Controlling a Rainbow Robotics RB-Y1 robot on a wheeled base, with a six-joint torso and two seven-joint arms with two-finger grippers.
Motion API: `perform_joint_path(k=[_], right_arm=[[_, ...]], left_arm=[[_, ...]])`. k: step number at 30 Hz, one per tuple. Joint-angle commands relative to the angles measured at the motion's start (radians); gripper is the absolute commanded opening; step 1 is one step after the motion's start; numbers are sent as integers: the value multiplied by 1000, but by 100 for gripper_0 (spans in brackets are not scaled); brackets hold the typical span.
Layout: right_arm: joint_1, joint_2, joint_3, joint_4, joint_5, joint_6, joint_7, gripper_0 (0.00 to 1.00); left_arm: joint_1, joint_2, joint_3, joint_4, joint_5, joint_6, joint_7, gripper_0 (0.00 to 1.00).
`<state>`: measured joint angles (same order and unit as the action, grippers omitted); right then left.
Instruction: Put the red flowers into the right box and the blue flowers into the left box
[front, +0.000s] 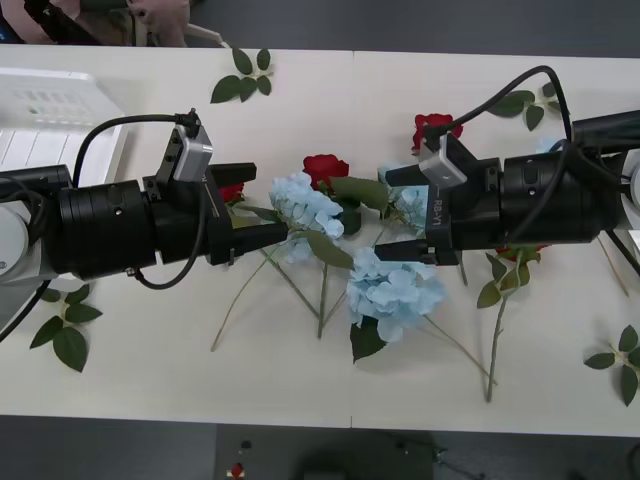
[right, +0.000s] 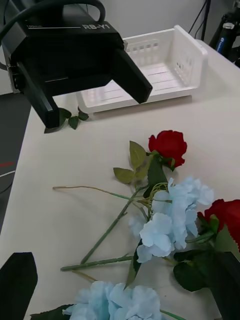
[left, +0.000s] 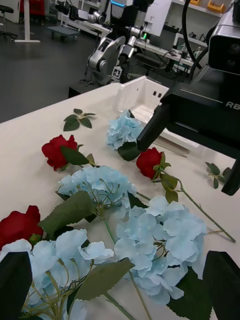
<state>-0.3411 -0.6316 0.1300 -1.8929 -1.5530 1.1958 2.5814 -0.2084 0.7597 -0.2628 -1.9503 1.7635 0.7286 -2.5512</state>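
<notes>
Surface: a white surface (front: 300, 90) with flowers and loose leaf sprigs (front: 243, 78) scattered across it; dark floor past its edges.
Left box: the slotted-wall left box (front: 45, 120) sits at the surface's far left corner, behind the left arm; in the right wrist view (right: 150, 70) its ribbed floor is bare, no flower inside.
Right box: a white right box (left: 145, 97) stands beyond the flowers at the right end of the surface; its contents cannot be made out.
Blue flowers: the blue flowers (front: 305, 205) lie in the middle of the surface between the two grippers, a second head (front: 390, 290) nearer the front edge, a third partly under the right gripper.
Red flowers: the red flowers lie among the blue ones, one bloom (front: 325, 168) just behind them, one (front: 432, 128) behind the right gripper, another partly hidden at the left gripper.
Left gripper: the left gripper (front: 262, 203) hovers over the flowers from the left, its black fingers spread wide, holding nothing.
Right gripper: the right gripper (front: 400, 212) faces it from the right, fingers wide apart too, nothing between them.
</notes>
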Motion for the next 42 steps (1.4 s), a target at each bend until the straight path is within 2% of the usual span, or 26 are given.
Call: perform_joint_path(k=[1, 4, 7, 13, 16, 19, 22, 25, 30, 31, 36, 42], right_arm=[[22, 23, 13, 11, 4, -2, 19, 100], [7, 1, -15, 11, 4, 7, 11, 100], [-49, -51, -43, 11, 13, 77, -73, 100], [-144, -188, -109, 29, 22, 258, -414, 100], [-223, -255, -136, 86, 74, 384, -612, 100], [-296, -287, -139, 141, 163, 481, -724, 100], [-366, -299, -144, 207, 317, 555, -811, 100], [-398, -307, -141, 256, 521, 591, -851, 100], [-398, -332, -49, 324, 741, 532, -837, 100], [-397, -335, -6, 362, 774, 489, -836, 100], [-389, -356, 91, 489, 788, 311, -836, 100], [-389, -361, 183, 614, 794, 123, -833, 100]], left_arm=[[-16, 1, 16, -33, -1, 2, -40, 100], [9, -16, -4, -35, 11, 0, -40, 100], [-8, 13, 4, -19, 188, -40, 31, 100], [-85, 199, -3, 67, 218, -29, 424, 100], [-106, 251, -38, 126, 113, -24, 654, 100], [-140, 260, -88, 177, 17, -24, 799, 100], [-186, 262, -159, 235, -85, -24, 942, 100], [-235, 262, -250, 292, -176, -24, 1123, 100], [-341, 260, -394, 360, -297, -24, 1401, 100], [-391, 260, -449, 384, -340, -6, 1487, 100], [-528, 222, -567, 456, -438, 69, 1665, 100], [-595, 136, -589, 557, -512, 117, 1783, 100]])
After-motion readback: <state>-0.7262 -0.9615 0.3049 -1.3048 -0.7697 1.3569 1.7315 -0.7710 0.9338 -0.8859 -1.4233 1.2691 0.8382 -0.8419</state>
